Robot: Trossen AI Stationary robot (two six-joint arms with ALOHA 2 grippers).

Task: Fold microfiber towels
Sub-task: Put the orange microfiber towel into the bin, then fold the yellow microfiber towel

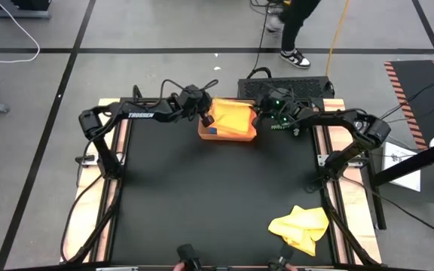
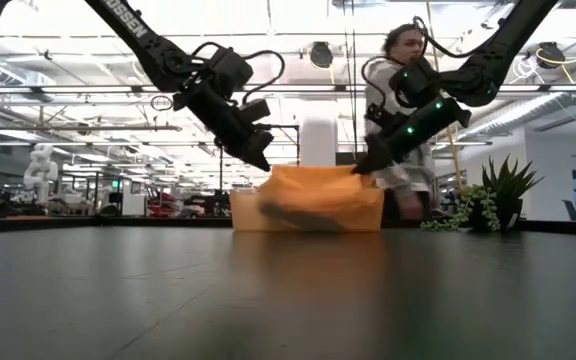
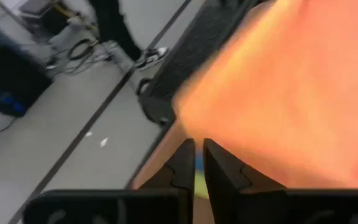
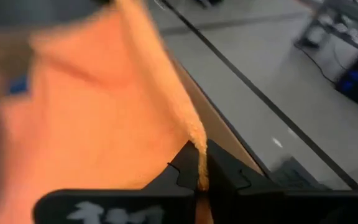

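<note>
An orange microfiber towel (image 1: 230, 117) lies over the shallow brown tray (image 1: 224, 137) at the table's far middle; in the low view it (image 2: 313, 195) drapes the tray's front. A bit of blue (image 1: 212, 129) shows at its near left. My left gripper (image 1: 208, 117) is at the towel's left edge and my right gripper (image 1: 259, 117) at its right edge, both shut. A yellow towel (image 1: 300, 224) lies crumpled on the mat near the front right. My left gripper meets the towel's left edge (image 3: 194, 127), slanting down from the table's left. Its fingers (image 3: 182, 165) are closed to a thin slit; how much cloth lies between them does not show. My right gripper pinches the towel's right edge (image 4: 194, 134) between its two fingers, slanting down from the table's right. The edge runs up from the fingers as a thin raised ridge, and the rest of the towel lies on the tray.
A black box (image 1: 285, 86) stands behind the tray. A plant (image 2: 488, 200) shows at the far right in the low view. A person (image 1: 296, 30) stands beyond the table's far edge. Bare black mat (image 1: 202, 203) spreads between the tray and the front edge.
</note>
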